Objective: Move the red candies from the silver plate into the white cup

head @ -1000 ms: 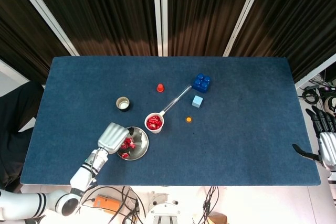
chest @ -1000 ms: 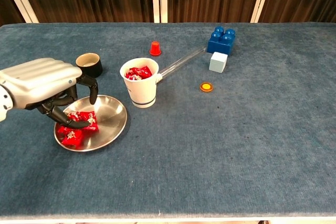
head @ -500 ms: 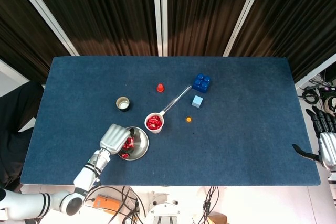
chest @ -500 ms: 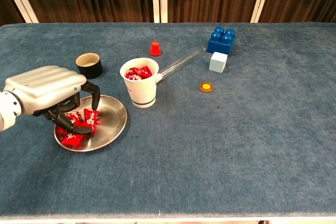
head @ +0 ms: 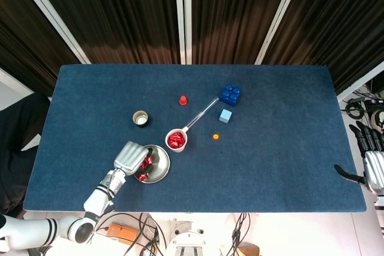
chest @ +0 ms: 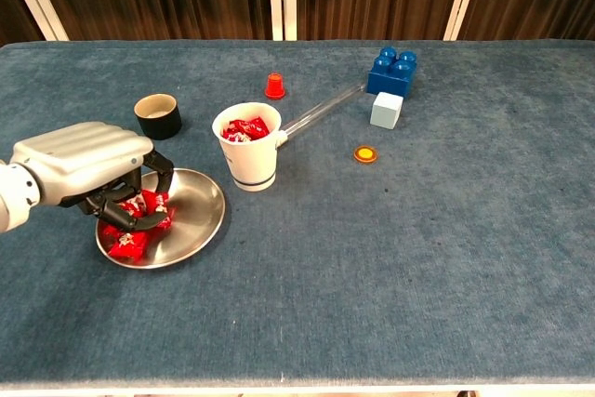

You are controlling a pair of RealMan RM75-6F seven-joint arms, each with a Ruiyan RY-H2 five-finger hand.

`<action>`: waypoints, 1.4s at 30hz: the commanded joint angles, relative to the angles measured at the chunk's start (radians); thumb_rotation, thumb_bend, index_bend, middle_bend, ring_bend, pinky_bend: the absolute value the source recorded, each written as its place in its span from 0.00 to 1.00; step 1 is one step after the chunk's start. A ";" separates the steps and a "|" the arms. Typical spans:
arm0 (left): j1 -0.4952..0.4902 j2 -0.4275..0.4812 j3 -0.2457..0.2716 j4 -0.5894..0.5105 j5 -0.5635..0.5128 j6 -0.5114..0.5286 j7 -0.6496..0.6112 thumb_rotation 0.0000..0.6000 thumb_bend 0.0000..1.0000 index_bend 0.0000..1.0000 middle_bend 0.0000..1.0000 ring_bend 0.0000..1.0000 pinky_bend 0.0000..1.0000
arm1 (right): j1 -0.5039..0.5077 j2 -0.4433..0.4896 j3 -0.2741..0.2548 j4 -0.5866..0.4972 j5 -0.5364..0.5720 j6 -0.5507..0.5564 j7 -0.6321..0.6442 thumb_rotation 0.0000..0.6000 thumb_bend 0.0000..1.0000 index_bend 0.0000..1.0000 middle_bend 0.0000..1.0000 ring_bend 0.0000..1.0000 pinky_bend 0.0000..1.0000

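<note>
A: Checking head view first. Left hand [head: 131,156] over the near-left part of the silver plate [head: 161,170], which sits close to the table's [head: 282,166] near edge, left of centre. Fingers curled down among the red candies [head: 147,162]; grip itself hidden under the hand from above. White cup [head: 176,140] just beside the plate's far-right rim, already holding red candies. Right hand [head: 369,160] off the right edge of the table, fingers spread, holding nothing.

B: Confirmed. Chest view?

A: Left hand [chest: 88,169] low over the plate [chest: 200,220], dark fingertips [chest: 149,223] closed around one red candy [chest: 149,204]; looks pinched, likely not yet lifted clear. More candies [chest: 124,241] loose at the plate's near-left rim. Cup [chest: 247,160] upright, touching or nearly touching the plate; cannot tell which.

B: Advice for the step?

A: Lift straight up before travelling right. Keep clear of the cup's rim: light cup, easily tipped. Release only over the opening.
</note>
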 commanded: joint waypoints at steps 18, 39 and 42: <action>-0.052 0.095 -0.155 -0.171 0.145 0.065 -0.211 0.82 0.39 0.60 0.93 0.90 0.86 | -0.005 -0.007 -0.001 0.010 0.003 0.004 0.012 1.00 0.33 0.00 0.03 0.00 0.01; -0.193 -0.012 -0.206 -0.060 -0.109 -0.024 -0.029 0.82 0.21 0.45 0.93 0.90 0.86 | -0.011 -0.012 -0.002 0.035 0.012 0.000 0.038 1.00 0.33 0.00 0.03 0.00 0.01; -0.192 -0.006 -0.197 -0.069 -0.116 -0.018 -0.023 0.82 0.18 0.42 0.93 0.90 0.86 | -0.010 -0.013 -0.001 0.035 0.010 -0.001 0.038 1.00 0.33 0.00 0.03 0.00 0.02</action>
